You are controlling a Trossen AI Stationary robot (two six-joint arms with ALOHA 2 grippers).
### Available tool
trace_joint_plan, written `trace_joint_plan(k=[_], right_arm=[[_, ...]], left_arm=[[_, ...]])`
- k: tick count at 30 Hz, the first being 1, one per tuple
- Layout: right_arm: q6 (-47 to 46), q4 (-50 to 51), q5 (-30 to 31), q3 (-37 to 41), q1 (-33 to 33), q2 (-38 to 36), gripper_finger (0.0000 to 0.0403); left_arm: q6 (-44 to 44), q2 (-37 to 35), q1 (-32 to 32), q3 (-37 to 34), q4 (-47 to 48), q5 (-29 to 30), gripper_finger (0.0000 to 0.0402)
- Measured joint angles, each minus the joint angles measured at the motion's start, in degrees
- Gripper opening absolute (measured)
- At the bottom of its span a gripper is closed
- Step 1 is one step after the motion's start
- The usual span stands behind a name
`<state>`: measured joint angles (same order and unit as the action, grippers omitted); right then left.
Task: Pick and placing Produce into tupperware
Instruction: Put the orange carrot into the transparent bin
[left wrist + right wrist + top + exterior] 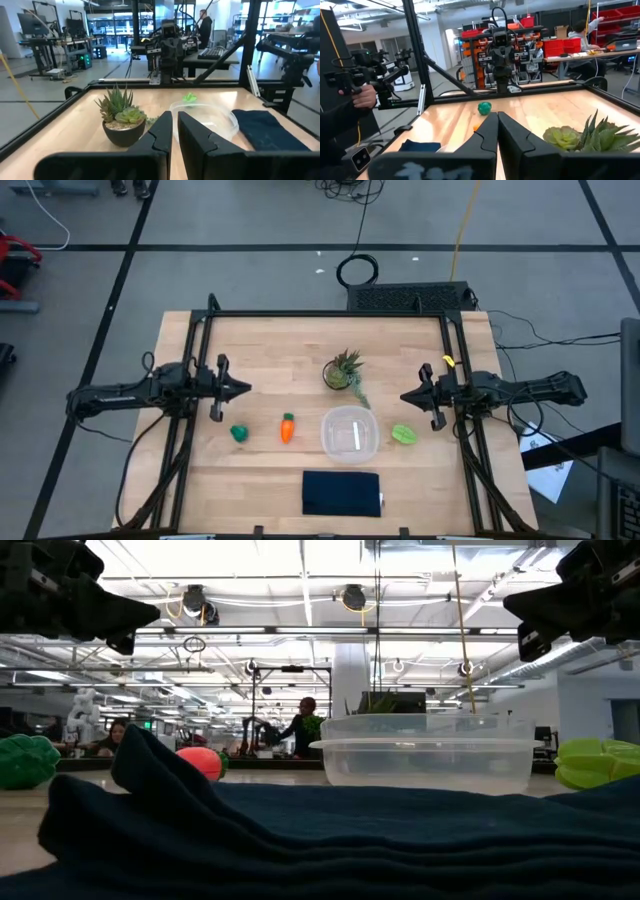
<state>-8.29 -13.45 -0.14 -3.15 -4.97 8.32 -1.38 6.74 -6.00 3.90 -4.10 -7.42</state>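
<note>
On the table, the orange carrot (287,428) lies between the dark green piece (239,433) and the clear tupperware (349,434). The lime-green piece (404,434) lies right of the tupperware. My left gripper (243,388) hovers shut above the table, beyond the dark green piece. My right gripper (405,397) hovers shut beyond the lime-green piece. In the low view both grippers hang high, the left (135,625) and the right (522,625), well above the tupperware (425,752). The left wrist view shows the tupperware (207,117) and the lime-green piece (189,98). The right wrist view shows the dark green piece (484,107).
A spiky potted plant (343,371) stands just beyond the tupperware, between the two grippers. A dark navy folded cloth (341,493) lies by the near edge. A black frame (300,313) borders the table. A person's hand (362,95) holds equipment beyond the table's near side.
</note>
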Motion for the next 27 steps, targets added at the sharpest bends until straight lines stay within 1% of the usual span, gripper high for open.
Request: trace_joint_plan(k=[6,12,20,21,25,27], right_arm=[[2.1,0.0,0.0,0.0,0.0,0.0,0.0],[3.5,0.0,0.0,0.0,0.0,0.0,0.0],[3.6,0.0,0.0,0.0,0.0,0.0,0.0],[3.6,0.0,0.0,0.0,0.0,0.0,0.0],[3.6,-0.5,0.0,0.0,0.0,0.0,0.0],[3.6,-1.1,0.0,0.0,0.0,0.0,0.0]], left_arm=[[-1.8,0.0,1.0,0.0,0.0,0.6,0.003],[-1.3,0.0,1.0,0.0,1.1,-0.8,0.003],[-0.5,0.0,1.0,0.0,2.1,-0.9,0.003],[-0.1,0.0,1.0,0.0,2.5,-0.1,0.003],[2.6,1.9,1.0,0.0,3.3,6.9,0.003],[2.3,3.9,1.0,0.0,2.6,7.3,0.003]])
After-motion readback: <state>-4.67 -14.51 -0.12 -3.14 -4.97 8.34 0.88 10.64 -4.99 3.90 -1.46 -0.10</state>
